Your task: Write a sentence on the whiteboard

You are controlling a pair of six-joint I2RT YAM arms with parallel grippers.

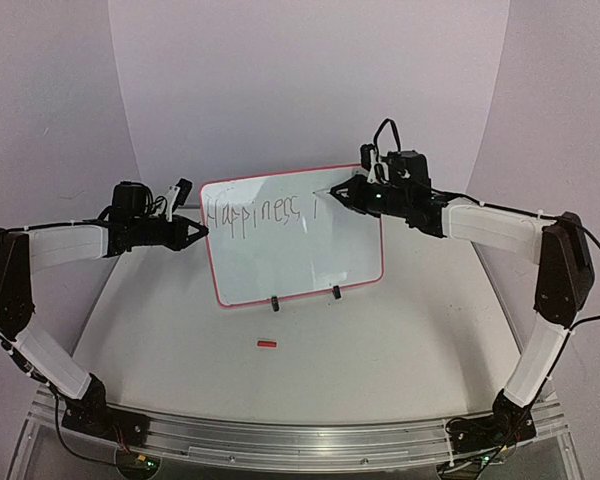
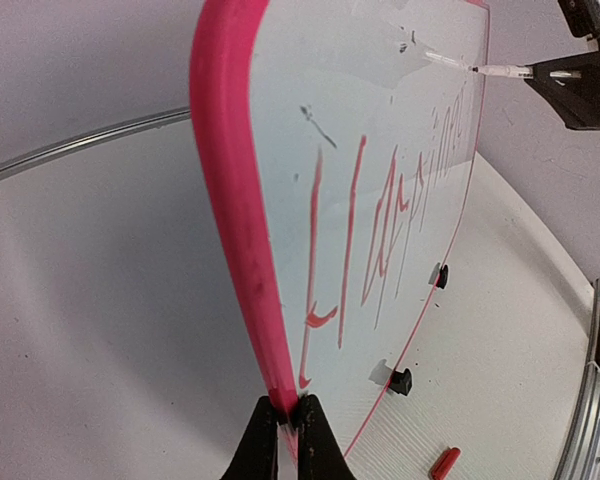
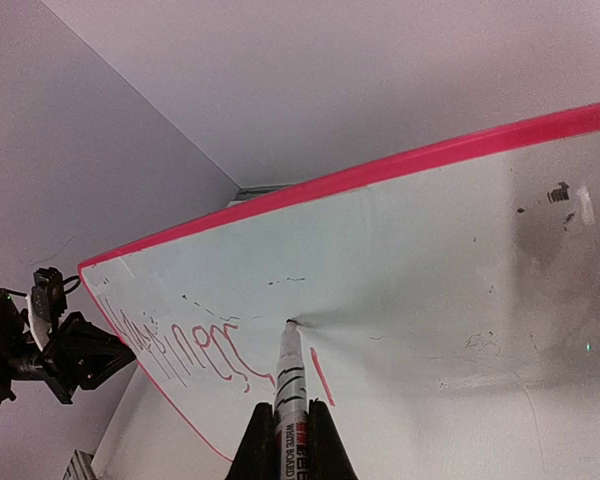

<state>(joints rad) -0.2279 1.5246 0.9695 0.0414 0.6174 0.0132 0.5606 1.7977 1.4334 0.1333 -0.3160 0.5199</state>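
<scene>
The red-framed whiteboard (image 1: 300, 265) stands on its feet, its sentence (image 1: 255, 213) reading "Happiness i".

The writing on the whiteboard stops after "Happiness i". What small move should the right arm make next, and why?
Probably shift the marker tip slightly right and down to start the next letter. The sentence ends at a lone "i" stroke, the right tool holds the tip at the whiteboard just above it, and the left tool clamps the board's edge.

The smooth white table (image 1: 400, 340) carried a red-framed rectangular whiteboard (image 1: 300, 250), standing on two small black feet (image 1: 275, 303), and a small red plastic piece (image 1: 267, 344) lying just in front.
</scene>
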